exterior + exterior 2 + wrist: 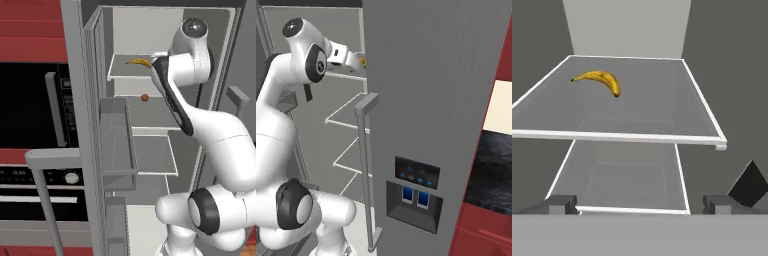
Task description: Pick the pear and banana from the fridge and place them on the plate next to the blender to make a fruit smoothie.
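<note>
Banana (140, 62) partly behind arm

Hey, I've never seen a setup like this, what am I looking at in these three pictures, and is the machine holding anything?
It's a white robot arm reaching into an open fridge. Two pictures come from cameras on its rolling base, behind it on the left and right. The third looks out from its hand. A banana lies on the upper shelf, and a small pear sits on the shelf below. The end effector is open and holds nothing; its two dark tips show at the bottom of the hand picture.
</note>
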Available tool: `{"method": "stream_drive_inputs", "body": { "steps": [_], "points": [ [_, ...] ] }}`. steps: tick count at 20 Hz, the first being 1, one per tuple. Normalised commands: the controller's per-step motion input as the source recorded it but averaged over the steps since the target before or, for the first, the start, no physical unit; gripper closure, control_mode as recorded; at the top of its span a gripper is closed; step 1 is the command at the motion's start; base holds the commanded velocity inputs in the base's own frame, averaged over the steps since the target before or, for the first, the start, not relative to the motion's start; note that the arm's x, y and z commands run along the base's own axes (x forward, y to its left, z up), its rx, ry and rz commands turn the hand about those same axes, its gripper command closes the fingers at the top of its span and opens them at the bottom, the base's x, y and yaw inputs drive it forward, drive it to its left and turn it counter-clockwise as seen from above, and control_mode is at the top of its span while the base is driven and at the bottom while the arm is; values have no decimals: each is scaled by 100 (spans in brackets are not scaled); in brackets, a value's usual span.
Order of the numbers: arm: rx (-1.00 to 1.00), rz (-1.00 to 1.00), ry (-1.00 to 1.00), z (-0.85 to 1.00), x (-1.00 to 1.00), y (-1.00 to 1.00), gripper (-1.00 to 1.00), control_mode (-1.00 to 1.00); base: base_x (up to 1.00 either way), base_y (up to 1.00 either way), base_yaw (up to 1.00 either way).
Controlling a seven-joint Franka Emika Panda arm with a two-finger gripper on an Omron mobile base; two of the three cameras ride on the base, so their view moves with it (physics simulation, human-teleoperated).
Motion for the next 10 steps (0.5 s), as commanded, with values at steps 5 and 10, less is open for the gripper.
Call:
{"method": "stream_drive_inputs", "body": {
  "steps": [5,10],
  "points": [
    [0,4,0,-38,92,0,-100,-100,0,0,0],
    [0,0,0,-24,99,0,-100,-100,0,0,0]
  ]
}}
